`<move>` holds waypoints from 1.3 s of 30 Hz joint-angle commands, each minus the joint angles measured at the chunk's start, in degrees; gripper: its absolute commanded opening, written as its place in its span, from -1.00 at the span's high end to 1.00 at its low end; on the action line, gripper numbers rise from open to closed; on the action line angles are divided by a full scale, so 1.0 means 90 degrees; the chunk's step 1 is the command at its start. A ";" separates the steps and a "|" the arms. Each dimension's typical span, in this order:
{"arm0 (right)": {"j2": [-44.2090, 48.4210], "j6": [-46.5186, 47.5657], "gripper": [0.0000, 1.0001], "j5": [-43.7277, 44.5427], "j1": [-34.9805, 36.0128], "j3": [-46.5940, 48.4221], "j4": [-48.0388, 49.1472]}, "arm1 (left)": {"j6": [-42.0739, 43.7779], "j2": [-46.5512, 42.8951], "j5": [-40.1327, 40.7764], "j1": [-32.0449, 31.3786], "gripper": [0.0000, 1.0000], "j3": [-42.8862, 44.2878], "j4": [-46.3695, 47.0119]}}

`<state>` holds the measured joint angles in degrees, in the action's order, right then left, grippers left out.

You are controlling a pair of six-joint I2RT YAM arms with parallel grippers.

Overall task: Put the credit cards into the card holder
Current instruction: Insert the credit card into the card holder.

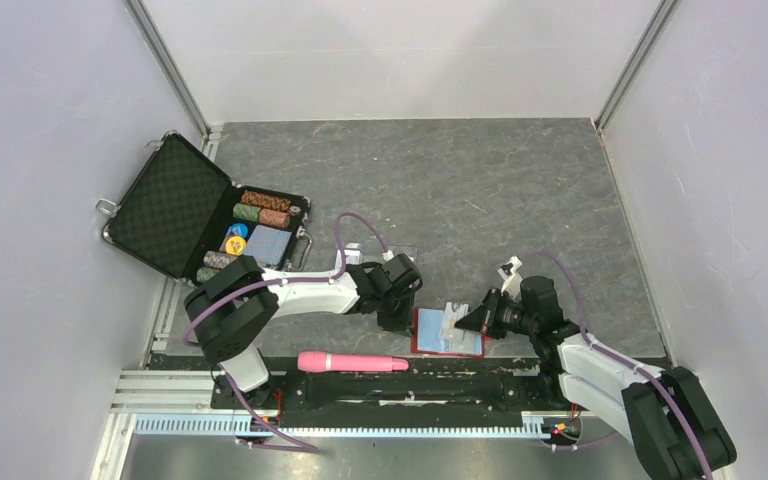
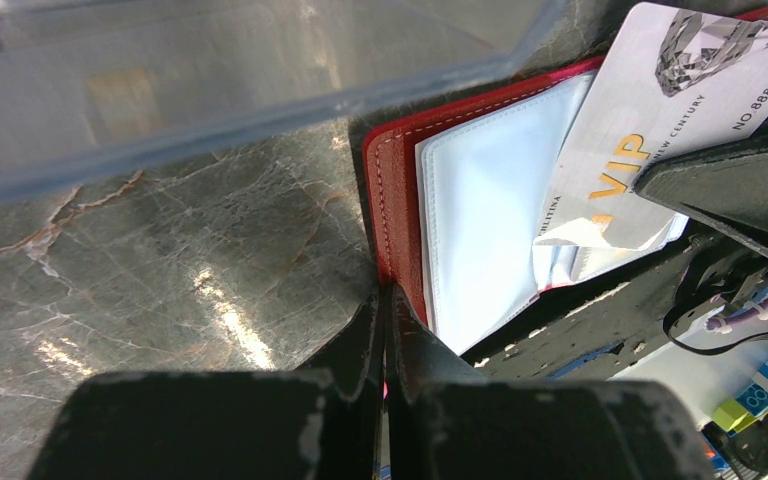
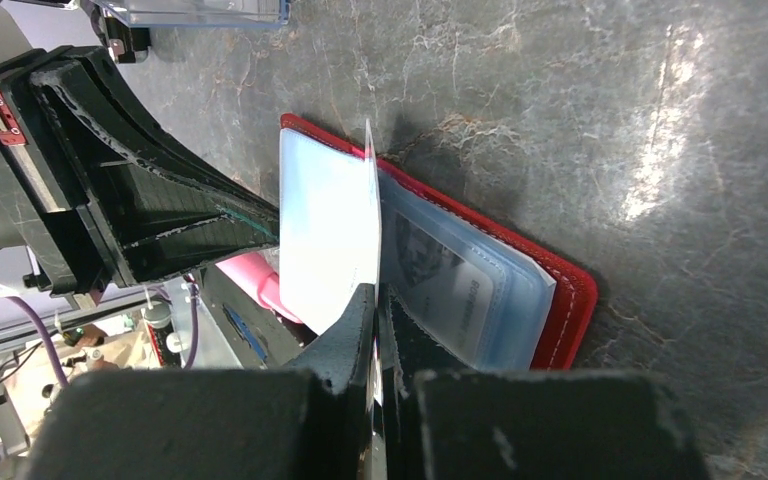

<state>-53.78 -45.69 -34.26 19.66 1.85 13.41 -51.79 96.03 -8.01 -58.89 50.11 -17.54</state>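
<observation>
Evidently both claws were busy at the card holder (image 3: pixel 563 292), which lay open on the grey stone-patterned table (image 1: pixel 460 180) near its front edge, between the two arms, red cover down and pale blue pockets up. My left gripper (image 2: pixel 390 300) had its fingers pressed together on the edge of the red cover, pinching it. My right gripper (image 3: pixel 373 295) was clamped on a credit card (image 2: pixel 650 110), a pale card with a gold "VIP" mark. I held it tilted above the pockets, its lower corner down against the plastic sleeves; I could not tell whether that corner was inside a pocket. A second card (image 3: pixel 440 275) showed through one of the sleeves. A clear plastic case (image 2: pixel 210 70) sat just behind the wallet. Well off to the left the black chip briefcase (image 1: pixel 175 205) stood open, and a pink tube-shaped thing (image 1: pixel 352 362) lay beside the arm bases.
</observation>
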 commanded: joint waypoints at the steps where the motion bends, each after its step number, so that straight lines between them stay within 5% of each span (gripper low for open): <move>1: 0.0038 -0.0115 1.00 -0.0136 0.0012 -0.0171 0.0024 | 0.0090 0.0415 0.0321 -0.0142 0.96 -0.0118 -0.0230; 26: 0.0288 0.0805 1.00 0.1530 -0.0134 0.0875 -0.1392 | 0.0079 0.0495 0.0304 -0.0148 0.96 -0.0211 -0.0146; 39: 0.0063 0.0113 1.00 -0.0038 -0.0136 0.0057 -0.0169 | 0.0051 0.0558 0.0246 -0.0167 0.95 -0.0147 -0.0062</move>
<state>-52.93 -42.44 -28.23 17.96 5.26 9.76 -51.83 96.95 -9.04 -59.29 50.30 -15.55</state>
